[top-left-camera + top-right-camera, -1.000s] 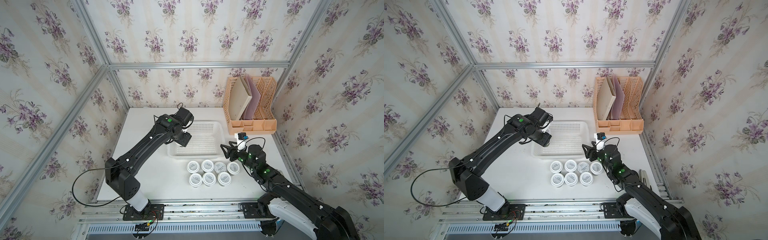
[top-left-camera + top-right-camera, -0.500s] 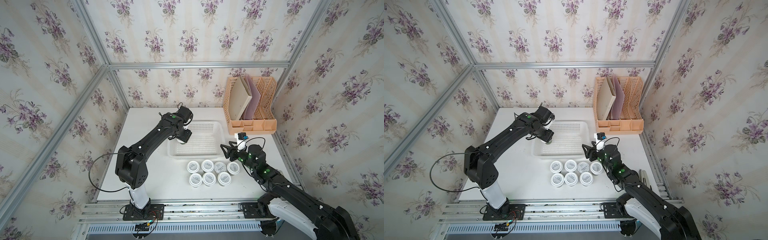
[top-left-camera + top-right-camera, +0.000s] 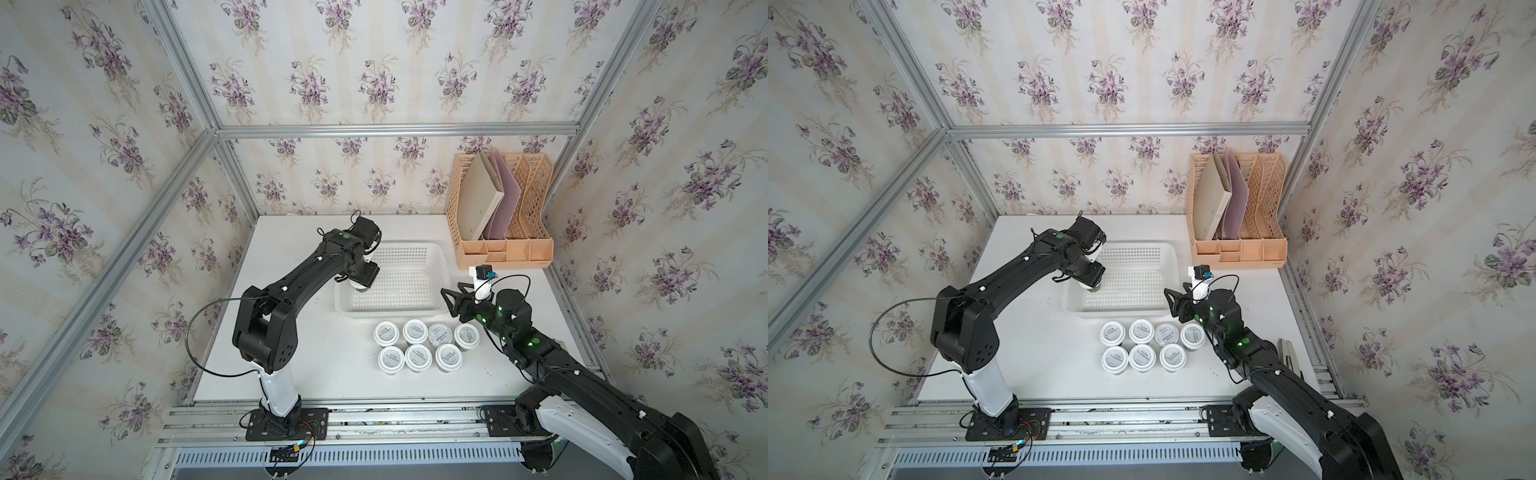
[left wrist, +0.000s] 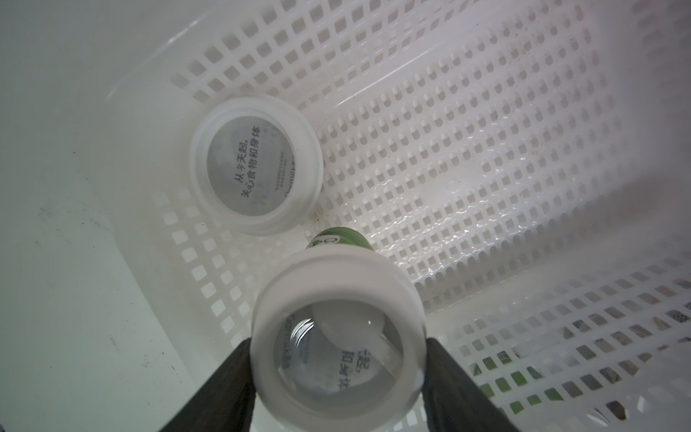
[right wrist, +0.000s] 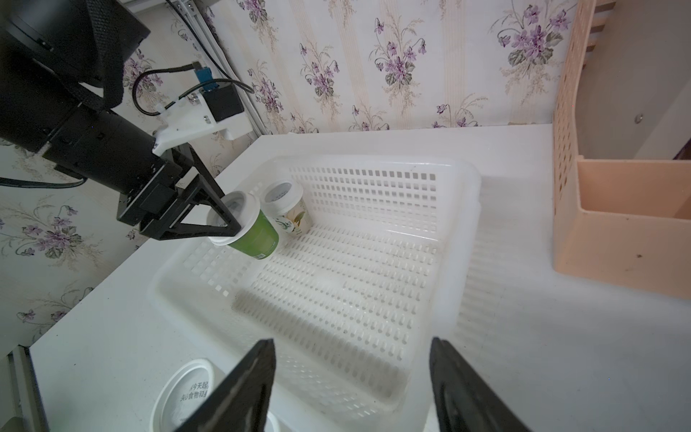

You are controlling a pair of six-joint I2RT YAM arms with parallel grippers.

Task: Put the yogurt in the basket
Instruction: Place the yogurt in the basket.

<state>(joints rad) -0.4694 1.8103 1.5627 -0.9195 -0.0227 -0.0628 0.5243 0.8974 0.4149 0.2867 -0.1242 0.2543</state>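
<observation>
Flowered wallpaper [image 3: 374,62] and metal framing close in a white table [image 3: 332,374]. In both top views the left arm's wrist covers the left end of the basket [image 3: 405,286], leaving only a sliver of lid and green visible. The wrist views show more: the left gripper [image 4: 338,351] is clamped on the lid rim of a tilted yogurt cup [image 5: 258,235] inside the basket; whether its base touches the floor cannot be told, and its lid print is blurred. Just beside it a second cup [image 4: 256,164] stands upright in the far left corner. Seven more cups [image 3: 419,357] sit in two rows on the table, near the basket's near side. The left arm reaches far and right from its base, elbow bent, wrist turned down. The right arm lies low; the right gripper [image 5: 351,342] is empty, fingers apart, facing the basket's right end. A peach file rack [image 3: 498,249] stands far right.
</observation>
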